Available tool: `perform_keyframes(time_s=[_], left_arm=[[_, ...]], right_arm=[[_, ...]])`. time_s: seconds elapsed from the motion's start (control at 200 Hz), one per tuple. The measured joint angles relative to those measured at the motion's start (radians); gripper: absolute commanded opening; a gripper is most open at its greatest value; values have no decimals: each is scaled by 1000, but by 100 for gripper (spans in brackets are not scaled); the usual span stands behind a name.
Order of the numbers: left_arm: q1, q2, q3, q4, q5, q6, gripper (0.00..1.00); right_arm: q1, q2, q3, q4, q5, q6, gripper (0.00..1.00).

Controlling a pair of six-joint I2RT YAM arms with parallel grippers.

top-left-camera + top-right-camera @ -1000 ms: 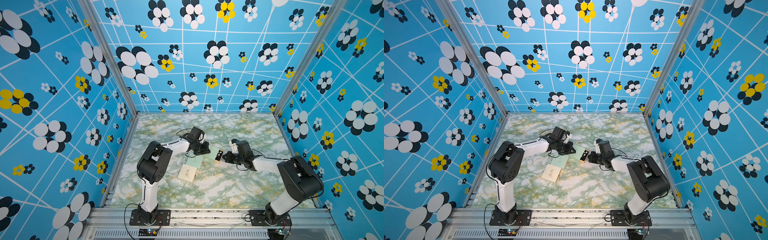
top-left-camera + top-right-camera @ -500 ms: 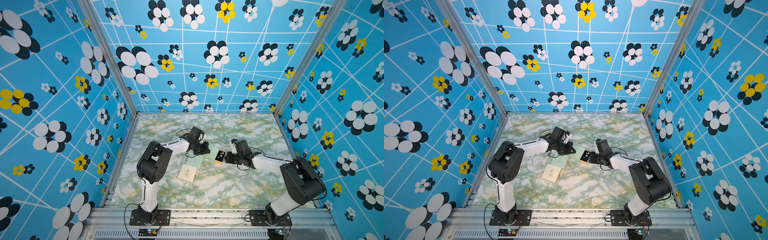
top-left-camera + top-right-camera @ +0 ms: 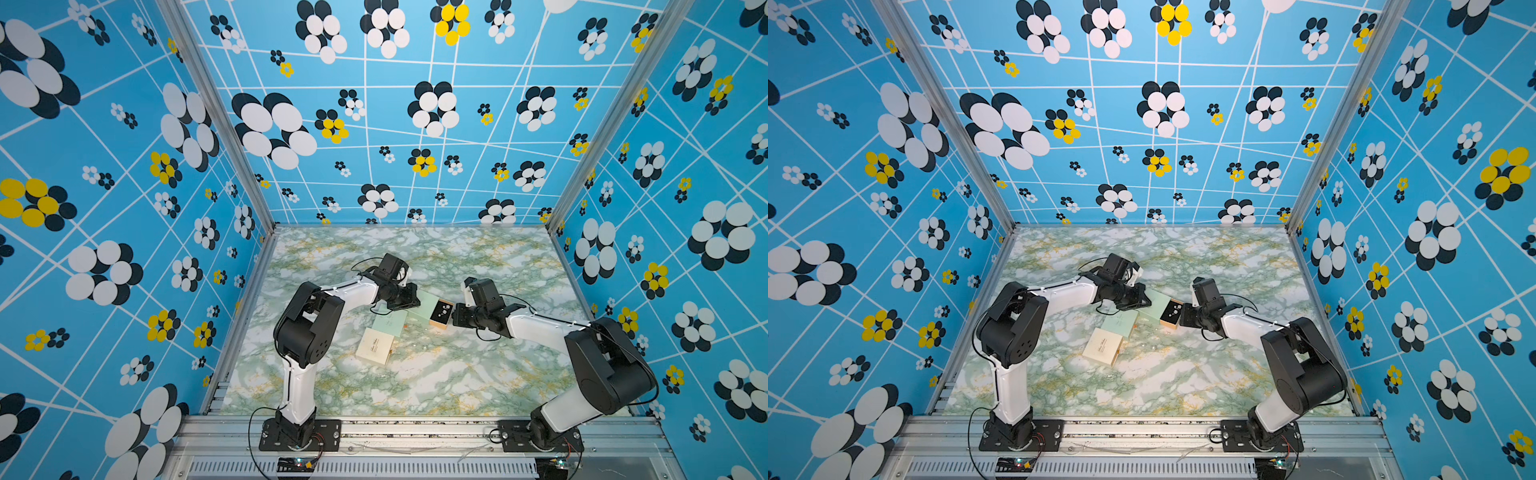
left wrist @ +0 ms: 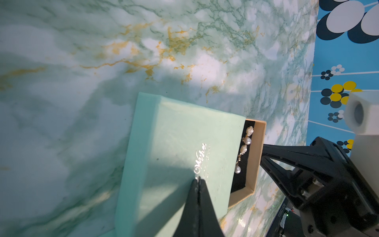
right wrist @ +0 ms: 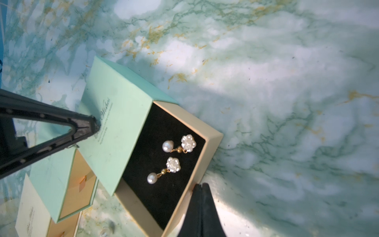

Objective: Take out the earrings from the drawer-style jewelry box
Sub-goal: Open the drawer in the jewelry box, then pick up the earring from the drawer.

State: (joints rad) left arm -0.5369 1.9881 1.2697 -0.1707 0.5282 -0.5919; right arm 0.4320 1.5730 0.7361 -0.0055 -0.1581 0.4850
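The drawer-style jewelry box [image 5: 114, 115] has a mint-green sleeve [image 3: 426, 305] [image 3: 1156, 301] and lies mid-table. Its tan drawer [image 5: 207, 151] [image 3: 441, 314] stands slid out, showing black lining. Two earrings [image 5: 187, 143] [image 4: 247, 141] lie on that lining, each a pale flower stud with a hanging pearl. My left gripper [image 4: 198, 180] [image 5: 94, 125] is shut, its tip pressing down on the sleeve's top. At the drawer's front wall my right gripper [image 5: 201, 185] [image 4: 263, 151] is shut on a sliver of orange pull tab.
A second mint box [image 5: 55, 180] [image 3: 390, 324] with an orange tab lies against the first one. A cream box [image 3: 375, 351] [image 5: 30, 209] sits nearer the front. Tiny glinting bits [image 5: 107, 228] lie on the marble table [image 3: 478, 374] beside them.
The drawer has slid a little further out of the sleeve toward the right arm, showing more black lining. My left gripper has stayed on the sleeve.
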Motion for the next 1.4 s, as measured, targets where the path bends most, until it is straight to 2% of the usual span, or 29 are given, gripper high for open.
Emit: perform_keyframes(time_s=[0.095,0.225,0.335,0.785,1.075,1.399], left_arm=[[0,0,0,0,0,0,0],[0,0,0,0,1,0,0],[0,0,0,0,2,0,0],[0,0,-2,2,3,0,0],[1,0,-5,7,4,0,0],[1,0,-5,7,4,0,0]], right_arm=[[0,-10,0,-19,3,1,18],[0,-35,2,-52,24,-2,25],[0,-61,17,-87,37,-8,26],[6,-72,154,-204,12,-58,23],[85,-9,236,-285,24,-106,21],[104,56,254,-336,42,-124,17]])
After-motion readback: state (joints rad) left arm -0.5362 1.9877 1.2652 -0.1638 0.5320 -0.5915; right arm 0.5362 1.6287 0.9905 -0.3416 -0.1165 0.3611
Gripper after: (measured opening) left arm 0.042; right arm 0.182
